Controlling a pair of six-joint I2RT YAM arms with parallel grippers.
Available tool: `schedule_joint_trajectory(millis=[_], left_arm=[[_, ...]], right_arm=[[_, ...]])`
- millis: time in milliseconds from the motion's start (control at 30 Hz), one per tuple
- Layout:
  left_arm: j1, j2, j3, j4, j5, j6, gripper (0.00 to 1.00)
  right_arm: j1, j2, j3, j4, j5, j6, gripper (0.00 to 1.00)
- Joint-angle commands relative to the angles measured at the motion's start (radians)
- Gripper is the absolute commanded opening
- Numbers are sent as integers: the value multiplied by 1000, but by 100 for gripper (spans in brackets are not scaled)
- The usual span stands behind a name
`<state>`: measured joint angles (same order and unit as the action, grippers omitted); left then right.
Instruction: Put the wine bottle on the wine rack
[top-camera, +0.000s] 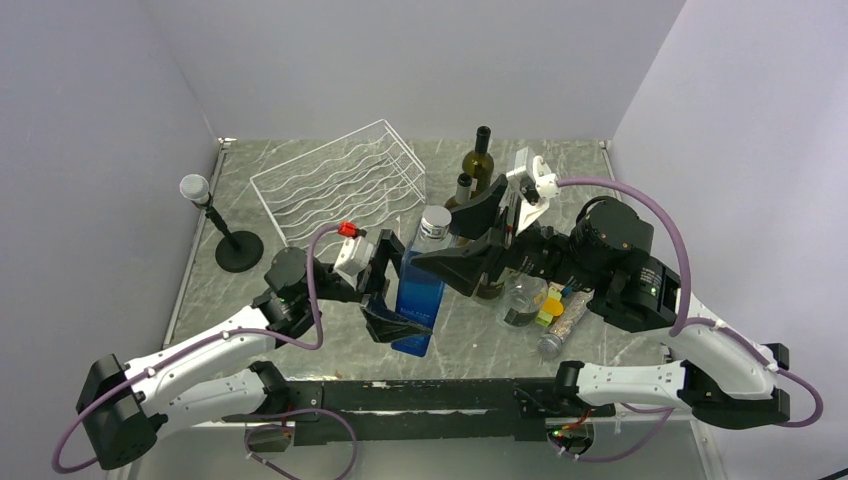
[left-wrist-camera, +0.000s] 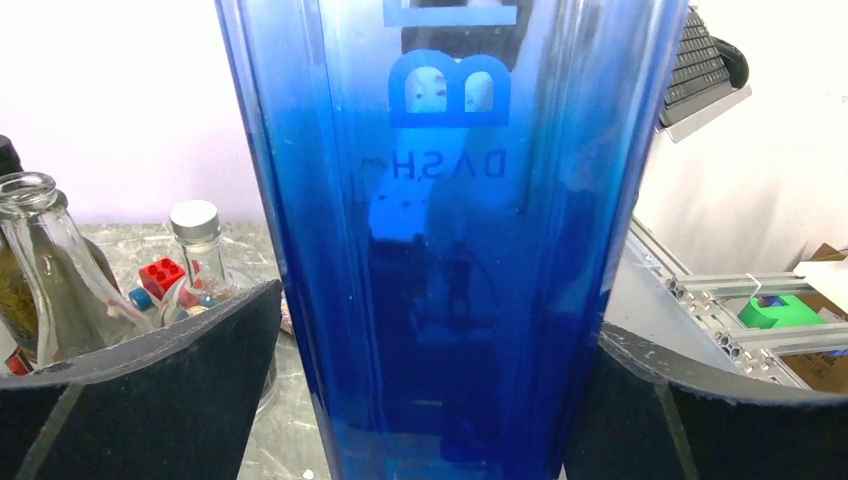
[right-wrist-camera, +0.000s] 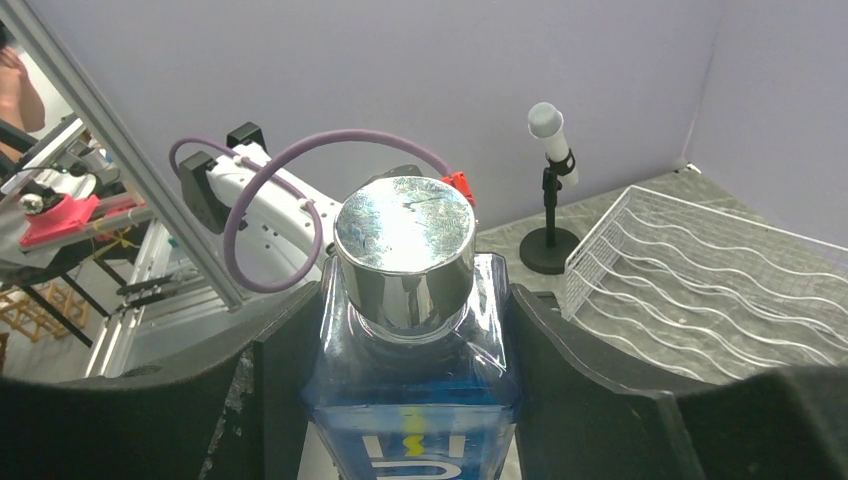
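Left fingers (left-wrist-camera: 150, 400) are just closing around the blue bottle (top-camera: 422, 285) low on its body and right fingers (right-wrist-camera: 600, 400) hug its shoulder, grip unclear; upright near the wine rack (top-camera: 340, 185), it likely next needs carrying over and tipping flat into a cradle.

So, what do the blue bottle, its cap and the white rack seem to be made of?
The blue bottle is probably glass: glossy, see-through, with printed letters showing through it. Its cap looks like polished metal or metallised plastic, given the mirror-like reflections. The white rack is thin wavy rods, likely coated metal wire, plain white.
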<state>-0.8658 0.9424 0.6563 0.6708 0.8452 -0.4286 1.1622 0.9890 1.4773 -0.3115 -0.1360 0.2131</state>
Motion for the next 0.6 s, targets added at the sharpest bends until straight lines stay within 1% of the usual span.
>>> schedule_joint_trajectory(millis=[0,67,100,133,167,200,233,267,333,367,433,567], left_arm=[[-35,20,20,52,-15,28,99],[-43,22,28,22,-16,50,98],[-44,21,31,7,-19,62,88],[-44,19,35,-7,-27,71,74],[-44,15,37,-20,-35,81,43],[-45,4,39,-35,-57,89,16],[-44,-5,41,-55,-93,97,3],[-44,-14,45,-79,-121,110,1],[-44,-32,60,-144,-162,149,1],[-44,-41,68,-174,-183,170,1],[-45,-57,90,-245,-214,218,1],[-45,-88,143,-398,-311,325,1]], right_arm=[[5,-43,36,244,-10,36,0],[5,-45,34,245,-7,34,0],[5,-48,34,244,-7,34,0],[5,-51,33,242,-7,34,0],[5,-54,31,239,-5,34,0],[4,-57,29,234,-4,35,0],[5,-59,32,223,-4,35,0],[5,-56,42,195,-6,32,0],[5,-45,84,121,11,25,0],[5,-47,87,98,21,21,3],[5,-62,69,75,41,20,21],[5,-90,28,23,104,18,73]])
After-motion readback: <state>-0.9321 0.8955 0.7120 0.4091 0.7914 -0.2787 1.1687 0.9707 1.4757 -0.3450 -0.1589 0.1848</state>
